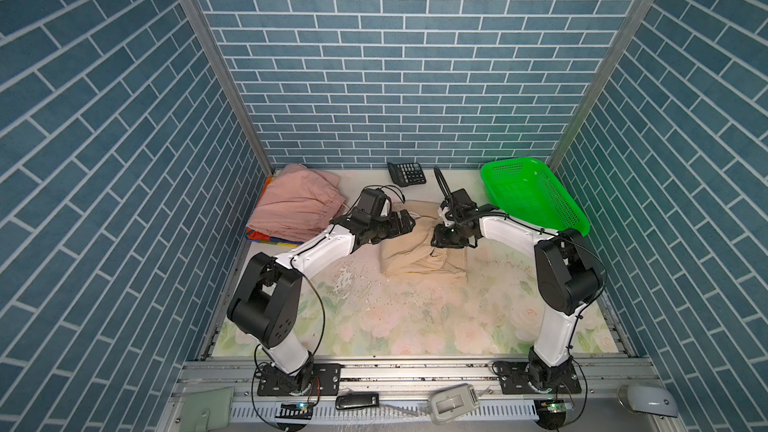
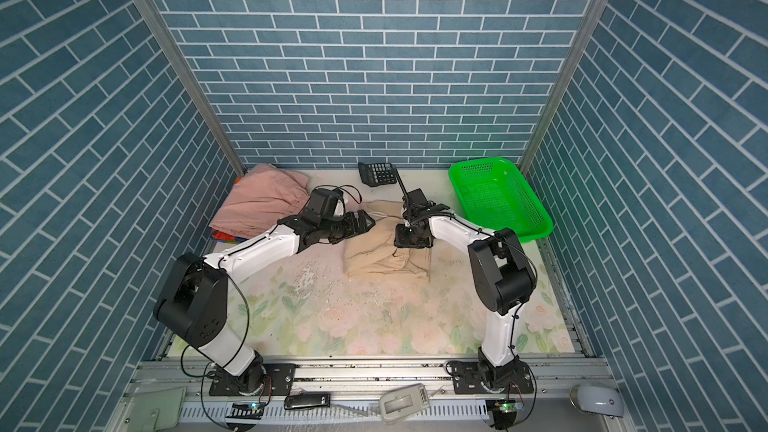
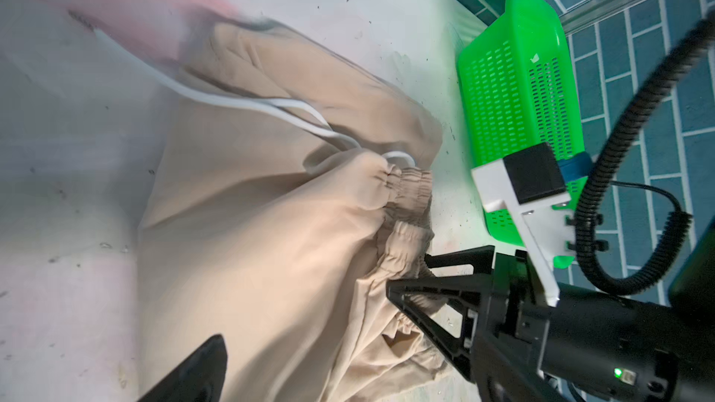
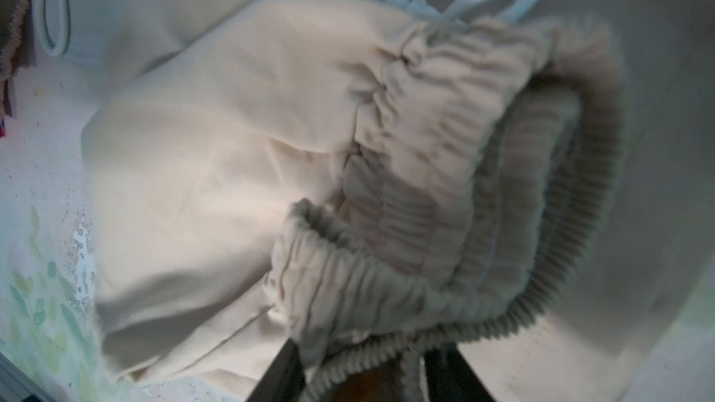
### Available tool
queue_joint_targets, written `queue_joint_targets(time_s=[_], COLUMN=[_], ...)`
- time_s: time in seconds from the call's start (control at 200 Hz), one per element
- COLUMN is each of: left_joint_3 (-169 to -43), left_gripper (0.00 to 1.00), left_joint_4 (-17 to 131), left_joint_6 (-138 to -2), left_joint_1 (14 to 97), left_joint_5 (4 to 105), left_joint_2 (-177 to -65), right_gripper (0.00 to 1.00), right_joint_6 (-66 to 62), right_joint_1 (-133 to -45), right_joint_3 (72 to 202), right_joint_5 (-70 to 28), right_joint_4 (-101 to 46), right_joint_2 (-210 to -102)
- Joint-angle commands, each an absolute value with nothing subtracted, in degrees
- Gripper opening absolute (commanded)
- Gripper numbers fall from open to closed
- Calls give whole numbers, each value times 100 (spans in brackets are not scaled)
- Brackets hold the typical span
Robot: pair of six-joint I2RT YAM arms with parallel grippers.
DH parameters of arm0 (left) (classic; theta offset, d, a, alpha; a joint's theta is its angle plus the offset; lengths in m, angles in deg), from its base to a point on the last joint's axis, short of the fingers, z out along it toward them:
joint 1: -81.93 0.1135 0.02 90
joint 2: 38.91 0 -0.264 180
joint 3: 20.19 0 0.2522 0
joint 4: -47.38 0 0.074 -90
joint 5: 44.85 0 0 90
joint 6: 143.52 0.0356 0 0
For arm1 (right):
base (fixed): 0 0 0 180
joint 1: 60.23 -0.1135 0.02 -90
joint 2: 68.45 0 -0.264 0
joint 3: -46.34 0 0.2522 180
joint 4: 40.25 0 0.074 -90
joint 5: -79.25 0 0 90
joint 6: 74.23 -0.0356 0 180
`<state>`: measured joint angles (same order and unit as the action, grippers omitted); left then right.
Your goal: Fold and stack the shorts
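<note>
The beige shorts lie bunched in the middle of the floral table, their white drawstring trailing toward the back. My right gripper is shut on their gathered waistband, which bulges up between its two fingers. My left gripper hangs open just over the shorts' back left edge, holding nothing; the left wrist view shows both of its fingers. The pink shorts lie folded at the back left on top of the rainbow-striped shorts.
A green mesh basket leans at the back right corner. A black calculator lies by the back wall. Blue brick walls close in three sides. Small devices sit on the front rail.
</note>
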<state>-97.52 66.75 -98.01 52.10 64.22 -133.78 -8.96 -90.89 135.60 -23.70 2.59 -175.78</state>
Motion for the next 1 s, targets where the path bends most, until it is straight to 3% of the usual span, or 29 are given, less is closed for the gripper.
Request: queue_joint_targets(time_s=[0.0,0.095,0.355,0.65,0.77,0.995], left_joint_3=[-9529,-9410,-8813,-8541,-9024,-9245], left_gripper=[99,100,100,99,100,100], left_joint_4=[5308,4879,3944,3743,4675,4975], left_joint_6=[-10530,-10806,-11293,-11163,-10588,-10523], left_joint_1=[5025,4801,4522,4527,4553,5167], left_joint_5=[6719,6780,6713,6643,6522,6349], left_joint_2=[-13571,-13895,-14450,-14279,-13694,-13060], right_gripper=[31,22,24,47,57,85], right_joint_6=[-717,-690,-871,-627,-636,-1543], right_joint_1=[-9097,-9076,-8795,-8468,-8464,-8628], right_joint_3=[13405,12957,11660,11665,12225,12838], right_joint_5=[-1943,-1871,-1976,-1980,-2033,-3171], right_joint_4=[512,323,-511,-209,148,-756], right_joint_2=[-17193,-17035,-16920,-16591,-16012,-15902])
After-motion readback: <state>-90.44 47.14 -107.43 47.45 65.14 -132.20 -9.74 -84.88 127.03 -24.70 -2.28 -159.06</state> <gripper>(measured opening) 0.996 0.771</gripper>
